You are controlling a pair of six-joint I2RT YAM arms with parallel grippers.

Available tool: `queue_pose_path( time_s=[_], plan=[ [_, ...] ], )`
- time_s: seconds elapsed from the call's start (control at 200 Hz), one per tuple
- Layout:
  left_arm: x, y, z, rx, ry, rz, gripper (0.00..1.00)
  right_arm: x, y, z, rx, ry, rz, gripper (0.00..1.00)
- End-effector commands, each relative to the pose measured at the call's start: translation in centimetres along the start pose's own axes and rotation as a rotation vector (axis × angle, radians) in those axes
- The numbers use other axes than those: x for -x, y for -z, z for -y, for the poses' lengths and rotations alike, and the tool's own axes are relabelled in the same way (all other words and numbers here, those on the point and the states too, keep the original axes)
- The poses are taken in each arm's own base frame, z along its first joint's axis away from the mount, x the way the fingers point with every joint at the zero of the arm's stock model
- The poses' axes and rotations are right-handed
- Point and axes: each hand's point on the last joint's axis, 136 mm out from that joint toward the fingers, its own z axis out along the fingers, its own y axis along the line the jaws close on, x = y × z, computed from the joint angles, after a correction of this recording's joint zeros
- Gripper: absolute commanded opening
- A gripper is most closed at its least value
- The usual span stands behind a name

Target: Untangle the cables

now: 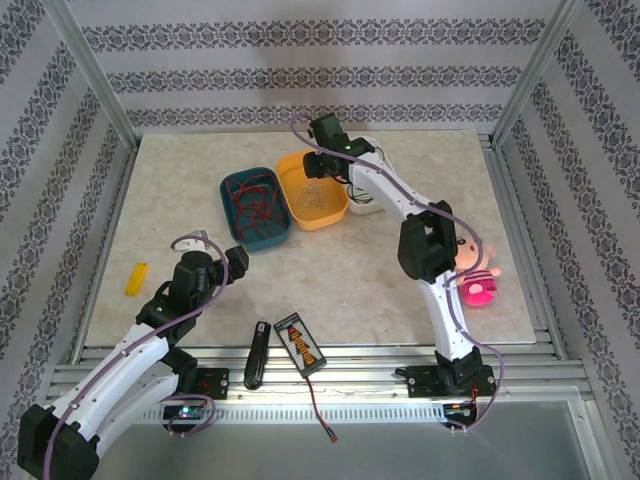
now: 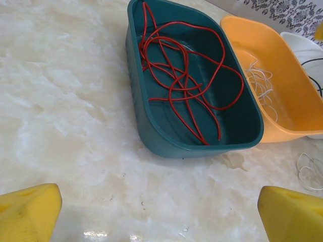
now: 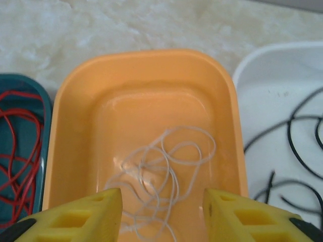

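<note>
The left pincer (image 2: 159,201) was held wide apart before the teal tray (image 2: 137,103) containing the red cable (image 2: 186,85). The right pincer (image 3: 162,201) was seen apart, empty, above the whitish cable (image 3: 164,161) in the orange tray (image 3: 75,126).

Bright even light, soft shadows, slight glare.

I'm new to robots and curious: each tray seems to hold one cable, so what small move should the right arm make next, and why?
Probably move off the orange tray to the right and front, towards the table beside it. The right jaws stand apart above the white cable, which lies loose inside, while the red cable and black cable lie in the neighbouring trays.
</note>
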Motion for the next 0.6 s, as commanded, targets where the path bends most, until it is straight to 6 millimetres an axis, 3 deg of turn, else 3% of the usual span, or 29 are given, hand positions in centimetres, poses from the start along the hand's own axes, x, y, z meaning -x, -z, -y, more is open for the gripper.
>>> queue_pose_path(
  time_s=[0.0, 0.195, 0.32, 0.465, 0.5, 0.595],
  plan=[
    [-0.1, 0.2, -0.3, 0.010, 0.010, 0.001, 1.00, 1.3, 4.9, 0.2, -0.006, -0.009, 0.072, 0.49],
    [0.4, 0.2, -0.2, 0.008, 0.004, 0.019, 0.99, -1.8, 8.4, 1.6, -0.016, -0.037, 0.076, 0.55],
    [0.6, 0.1, -0.1, 0.009, -0.004, 0.025, 0.99, -5.0, 9.9, 3.3, -0.036, -0.088, 0.055, 0.61],
    [0.7, 0.0, 0.0, 0.010, -0.008, 0.030, 0.99, -8.7, 11.2, 4.9, -0.059, -0.145, 0.016, 0.79],
    [0.7, 0.0, 0.0, 0.009, -0.011, 0.029, 0.99, -9.6, 11.3, 5.1, -0.068, -0.154, 0.004, 0.97],
    [0.8, -0.3, 0.2, 0.011, -0.014, 0.024, 0.99, -11.8, 11.8, 6.0, -0.099, -0.173, -0.019, 0.98]
  ],
)
